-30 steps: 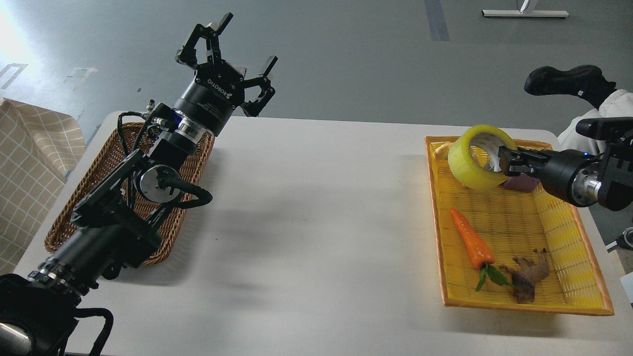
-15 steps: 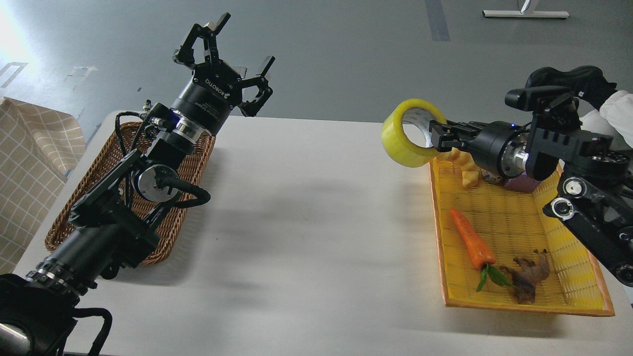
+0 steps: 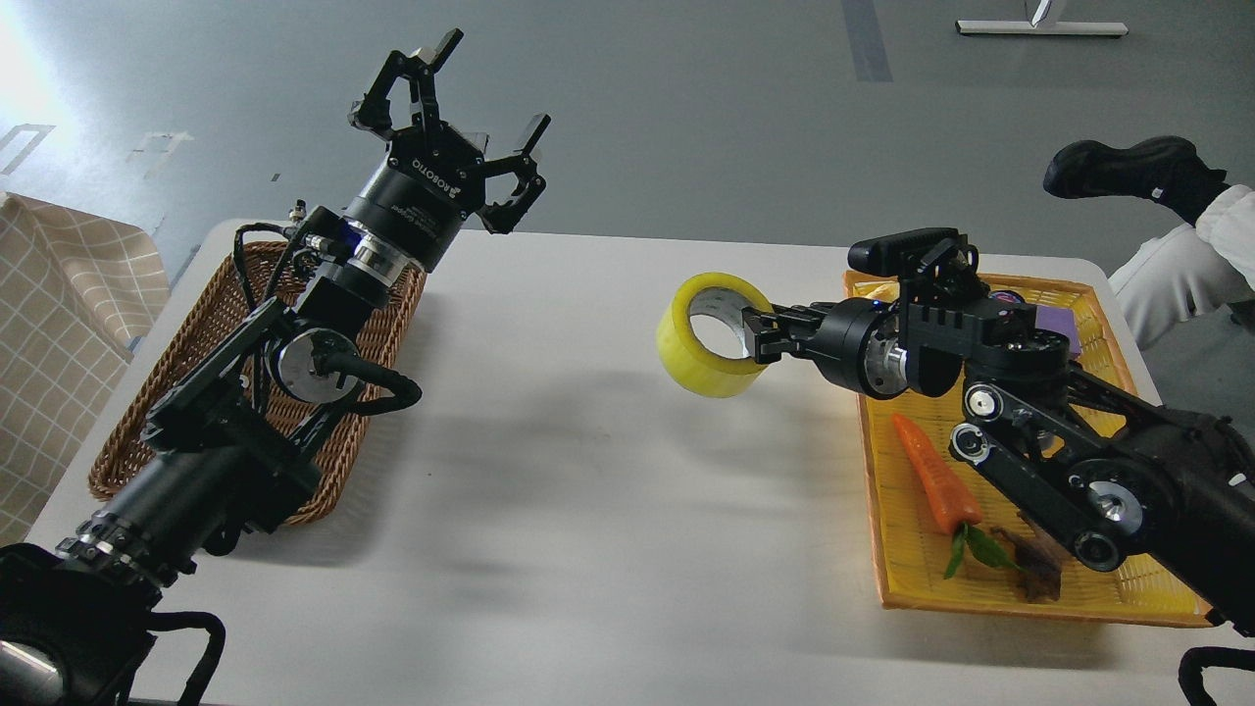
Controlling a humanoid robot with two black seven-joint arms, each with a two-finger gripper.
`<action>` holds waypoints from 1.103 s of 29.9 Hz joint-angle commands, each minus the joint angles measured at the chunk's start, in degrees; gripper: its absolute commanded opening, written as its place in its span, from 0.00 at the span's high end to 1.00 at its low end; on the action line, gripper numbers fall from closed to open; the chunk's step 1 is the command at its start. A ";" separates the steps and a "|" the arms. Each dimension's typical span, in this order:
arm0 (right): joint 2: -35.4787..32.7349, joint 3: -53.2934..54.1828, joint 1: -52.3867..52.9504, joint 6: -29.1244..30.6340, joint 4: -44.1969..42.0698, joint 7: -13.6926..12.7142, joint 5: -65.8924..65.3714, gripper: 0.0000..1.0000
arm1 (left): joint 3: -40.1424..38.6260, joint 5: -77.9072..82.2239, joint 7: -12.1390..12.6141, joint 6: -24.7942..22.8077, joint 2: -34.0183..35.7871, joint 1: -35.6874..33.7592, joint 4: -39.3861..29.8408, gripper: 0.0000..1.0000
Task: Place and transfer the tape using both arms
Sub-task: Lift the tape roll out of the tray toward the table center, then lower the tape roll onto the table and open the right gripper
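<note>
The tape [image 3: 698, 361], a translucent yellow roll with a grey-white core, hangs above the white table [image 3: 588, 510] just right of its middle. My right gripper [image 3: 757, 333] is shut on the roll's right wall, one finger inside the core. Its arm reaches in from the right over the yellow tray [image 3: 1039, 598]. My left gripper [image 3: 461, 103] is open and empty, raised above the far left of the table beyond the wicker basket [image 3: 211, 324], well apart from the tape.
The yellow tray holds an orange carrot [image 3: 933, 476], a brown ginger root [image 3: 1034, 579] partly under my right arm, and a purple block [image 3: 1064, 328]. A person's dark shoe and white trouser leg are at the far right. A checked cloth [image 3: 59, 324] lies at left.
My right gripper has carried the tape out of the tray, leftward and down toward the table's middle. The left arm has barely moved.
</note>
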 commanded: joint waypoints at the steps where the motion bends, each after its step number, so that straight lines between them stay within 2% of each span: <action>1: 3.73 -1.68 0.82 0.00 -3.42 0.01 -0.11 1.00 | 0.00 0.00 0.00 0.00 -0.09 -0.07 0.00 0.02; 26: 13.59 -8.01 6.62 0.00 -17.40 0.01 -1.43 1.00 | 0.00 0.00 0.00 0.00 -0.27 -0.07 0.00 0.02; 33: 13.59 -8.09 7.41 0.00 -19.08 0.10 -1.43 1.00 | 0.00 0.00 0.00 0.00 -0.27 0.02 0.00 0.02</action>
